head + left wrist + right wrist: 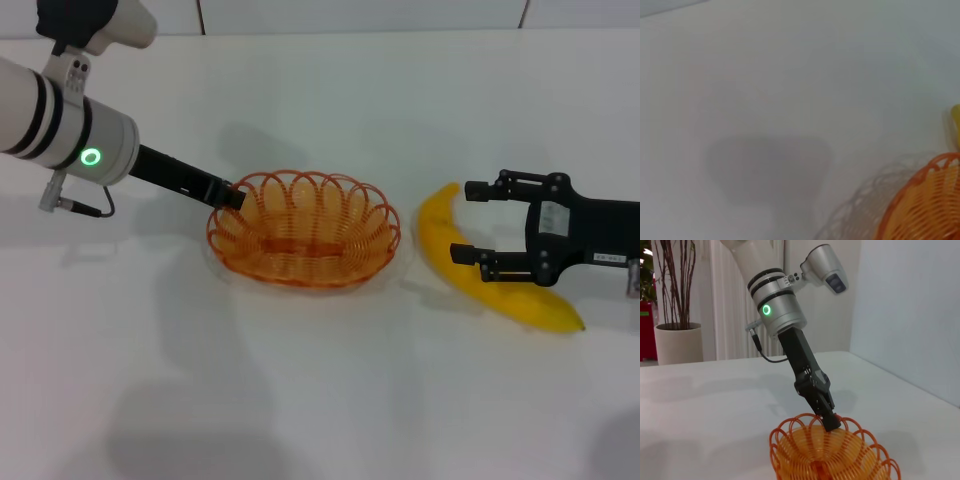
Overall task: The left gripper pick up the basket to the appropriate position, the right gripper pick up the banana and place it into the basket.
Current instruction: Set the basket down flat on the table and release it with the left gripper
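Hovering above the banana [470,265], right gripper [474,220] fingers [478,187] spread

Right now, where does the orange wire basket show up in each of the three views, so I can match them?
Head view: the basket sits on the table at centre, the left gripper at its left rim, the banana to its right.
Left wrist view: only part of its rim shows, in the lower right corner.
Right wrist view: bottom centre, under the left gripper.
Shared landmark: its looped orange rim.
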You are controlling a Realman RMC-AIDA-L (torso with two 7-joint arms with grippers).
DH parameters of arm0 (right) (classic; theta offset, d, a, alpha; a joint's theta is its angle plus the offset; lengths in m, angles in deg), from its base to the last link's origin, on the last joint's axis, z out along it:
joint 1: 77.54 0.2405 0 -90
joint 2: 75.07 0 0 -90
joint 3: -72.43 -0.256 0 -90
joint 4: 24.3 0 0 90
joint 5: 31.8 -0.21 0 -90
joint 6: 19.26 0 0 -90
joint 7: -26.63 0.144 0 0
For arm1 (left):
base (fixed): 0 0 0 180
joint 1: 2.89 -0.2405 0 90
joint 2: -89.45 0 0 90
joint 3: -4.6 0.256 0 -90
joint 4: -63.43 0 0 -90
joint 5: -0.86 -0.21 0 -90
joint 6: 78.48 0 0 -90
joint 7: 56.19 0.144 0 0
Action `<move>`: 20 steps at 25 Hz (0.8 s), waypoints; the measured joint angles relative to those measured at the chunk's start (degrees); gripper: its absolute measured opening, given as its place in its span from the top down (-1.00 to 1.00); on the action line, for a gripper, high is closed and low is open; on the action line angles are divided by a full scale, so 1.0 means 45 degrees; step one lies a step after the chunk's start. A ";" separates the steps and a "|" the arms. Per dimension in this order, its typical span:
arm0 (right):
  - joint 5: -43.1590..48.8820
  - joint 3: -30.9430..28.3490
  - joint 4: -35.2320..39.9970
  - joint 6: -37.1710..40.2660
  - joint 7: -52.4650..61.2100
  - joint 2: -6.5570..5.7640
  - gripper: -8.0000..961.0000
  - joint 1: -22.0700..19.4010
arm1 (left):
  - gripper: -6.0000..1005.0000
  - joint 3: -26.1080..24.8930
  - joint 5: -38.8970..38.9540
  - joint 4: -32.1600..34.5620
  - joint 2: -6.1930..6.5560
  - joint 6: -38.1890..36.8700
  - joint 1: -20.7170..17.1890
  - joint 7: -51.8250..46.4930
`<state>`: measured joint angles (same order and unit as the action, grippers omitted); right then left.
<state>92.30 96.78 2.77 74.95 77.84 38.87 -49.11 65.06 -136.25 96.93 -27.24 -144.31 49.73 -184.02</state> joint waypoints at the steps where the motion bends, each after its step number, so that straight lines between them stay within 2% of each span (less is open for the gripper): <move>1: 0.0000 0.0000 0.0000 -0.0003 -0.0001 0.0000 -0.64 0.0002 | 0.84 0.0001 -0.0012 -0.0008 -0.0001 0.0025 0.0007 -0.0009; 15: 0.0000 0.0000 0.0001 0.0023 0.0021 0.0009 -0.64 0.0016 | 0.62 0.0002 -0.0102 -0.0004 -0.0020 0.0024 0.0024 -0.0051; 20: 0.0000 0.0000 0.0001 0.0034 0.0025 0.0005 -0.64 -0.0074 | 0.54 0.0000 -0.0100 0.0425 -0.0021 -0.0064 -0.0067 0.0163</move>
<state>92.30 96.78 2.77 75.11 77.96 38.90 -49.44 65.06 -136.70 98.85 -27.34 -144.60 49.43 -183.28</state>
